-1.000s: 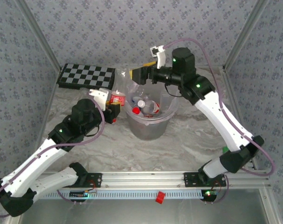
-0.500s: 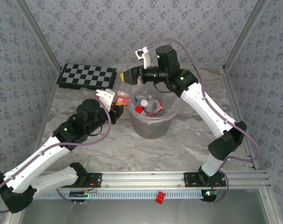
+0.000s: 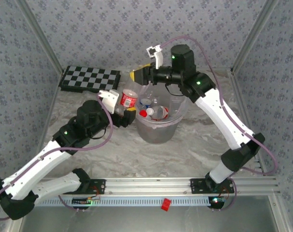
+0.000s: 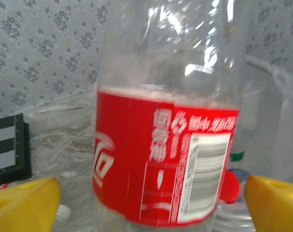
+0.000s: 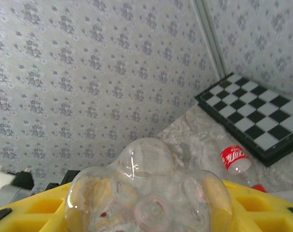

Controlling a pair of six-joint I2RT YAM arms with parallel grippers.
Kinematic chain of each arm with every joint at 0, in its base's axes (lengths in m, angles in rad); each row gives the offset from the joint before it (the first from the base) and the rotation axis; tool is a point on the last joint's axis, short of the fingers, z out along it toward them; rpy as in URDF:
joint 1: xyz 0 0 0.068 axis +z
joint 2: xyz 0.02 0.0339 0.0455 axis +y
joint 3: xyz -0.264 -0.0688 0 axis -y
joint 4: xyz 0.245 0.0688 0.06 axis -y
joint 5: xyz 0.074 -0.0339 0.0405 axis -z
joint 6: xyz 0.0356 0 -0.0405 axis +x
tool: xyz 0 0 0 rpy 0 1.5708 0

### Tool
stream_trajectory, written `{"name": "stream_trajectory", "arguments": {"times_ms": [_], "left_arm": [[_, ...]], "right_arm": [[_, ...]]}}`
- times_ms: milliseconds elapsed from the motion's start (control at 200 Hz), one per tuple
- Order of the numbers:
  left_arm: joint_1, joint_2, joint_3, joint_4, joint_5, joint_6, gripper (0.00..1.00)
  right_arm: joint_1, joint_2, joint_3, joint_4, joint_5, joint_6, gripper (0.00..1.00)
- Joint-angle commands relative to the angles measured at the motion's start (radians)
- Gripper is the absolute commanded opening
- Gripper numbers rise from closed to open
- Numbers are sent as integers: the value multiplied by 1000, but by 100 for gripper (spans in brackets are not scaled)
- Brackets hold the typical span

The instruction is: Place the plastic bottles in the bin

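A clear plastic bottle with a red label (image 4: 160,164) stands between the wide-apart yellow fingers (image 4: 25,203) of my open left gripper (image 4: 153,205), with a gap on each side. From above, that bottle (image 3: 128,99) and my left gripper (image 3: 126,114) are at the left rim of the grey bin (image 3: 158,133). Several bottles (image 3: 151,112) lie in the bin. My right gripper (image 3: 136,75), behind the bin's far left rim, is shut on the base of a clear bottle (image 5: 146,174); in its wrist view the gripper (image 5: 148,205) has fingers pressed to both sides.
A black-and-white chequered board (image 3: 90,79) lies at the back left, also seen as the board (image 5: 252,113) from the right wrist, with a red-labelled bottle (image 5: 234,158) in front of it. A thin clear bag lines the bin. A small red piece (image 3: 166,204) sits on the front rail.
My left gripper opened at the bin's rim, letting go of the red-labelled bottle. My right gripper went from open to shut on the clear bottle behind the bin.
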Motion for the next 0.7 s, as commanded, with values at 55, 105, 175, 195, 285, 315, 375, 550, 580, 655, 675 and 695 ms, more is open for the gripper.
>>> {"name": "stream_trajectory", "arguments": {"times_ms": [55,105,175,195,285,315,375,550,580,655,675,695], "left_arm": [[-5,-67,42,32,51,-55,99],[-4,-67,39,41,33,-85,99],[-5,-50,41,24,-40,-133,99],[-5,-40,43,16,-64,-144,99],[-1,11,38,1,-134,-171,98],[0,32,39,0,-137,-179,99],[3,73,44,5,-122,-183,99],[4,168,57,21,-114,-203,99],[4,177,54,28,-111,-207,99],[5,190,51,29,-114,-219,99],[7,191,51,27,-114,-220,99],[6,193,48,26,-116,-224,99]], "right_arm": [[-48,-126,65,63,91,-72,36],[-65,-150,73,48,113,-90,35],[-91,-182,65,40,144,-100,34],[-100,-194,57,43,149,-102,34],[-139,-236,0,68,180,-102,32],[-147,-246,-14,64,195,-111,32],[-158,-255,-31,33,238,-145,31],[-159,-264,-85,-21,325,-257,30],[-156,-262,-93,-22,331,-276,29],[-153,-245,-103,-20,344,-320,27],[-152,-237,-103,-21,347,-327,27],[-152,-227,-103,-24,349,-332,27]]}}
